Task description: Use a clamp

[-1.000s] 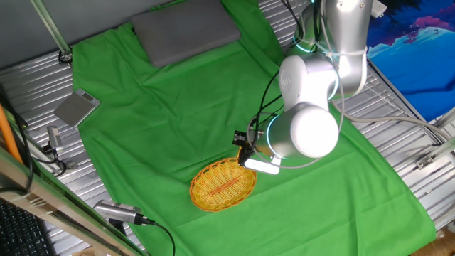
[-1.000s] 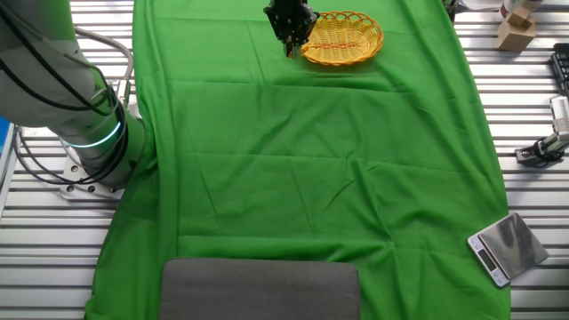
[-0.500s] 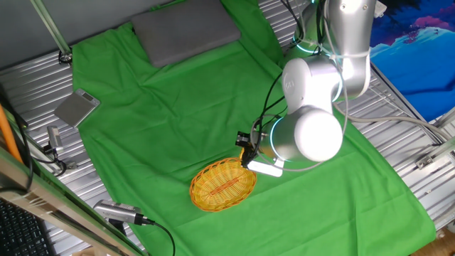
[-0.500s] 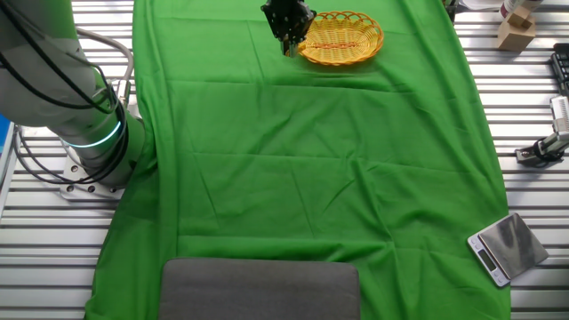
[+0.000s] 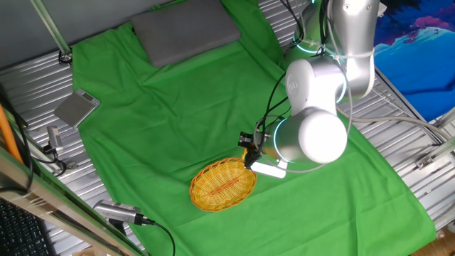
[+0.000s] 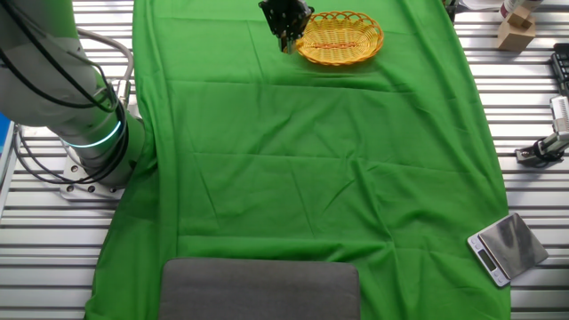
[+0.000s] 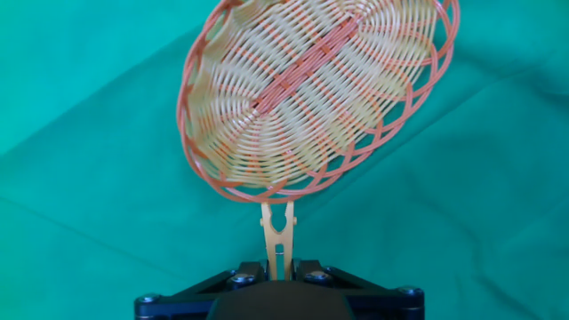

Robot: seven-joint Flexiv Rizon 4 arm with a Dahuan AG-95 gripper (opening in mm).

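Note:
In the hand view my gripper (image 7: pixel 277 264) is shut on the clamp (image 7: pixel 277 229), a tiny yellow-orange clip whose two prongs point at the near rim of the oval wicker basket (image 7: pixel 222 178). The prong tips sit just short of the rim, with a slight gap. In one fixed view the gripper (image 5: pixel 248 149) hangs at the basket's (image 5: pixel 206 200) right end. In the other fixed view the gripper (image 6: pixel 285 25) is at the left end of the basket (image 6: pixel 373 40); the clamp is too small to make out there.
A green cloth (image 5: pixel 178 107) covers the table. A grey pad (image 5: pixel 186 28) lies at its far end and a small metal scale (image 6: pixel 505 247) sits off the cloth on the slatted frame. The arm's bulky joints (image 5: pixel 313 121) stand over the cloth beside the basket.
The arm and gripper have shifted slightly away from the basket's rim, with the clamp still held. The basket has not moved.

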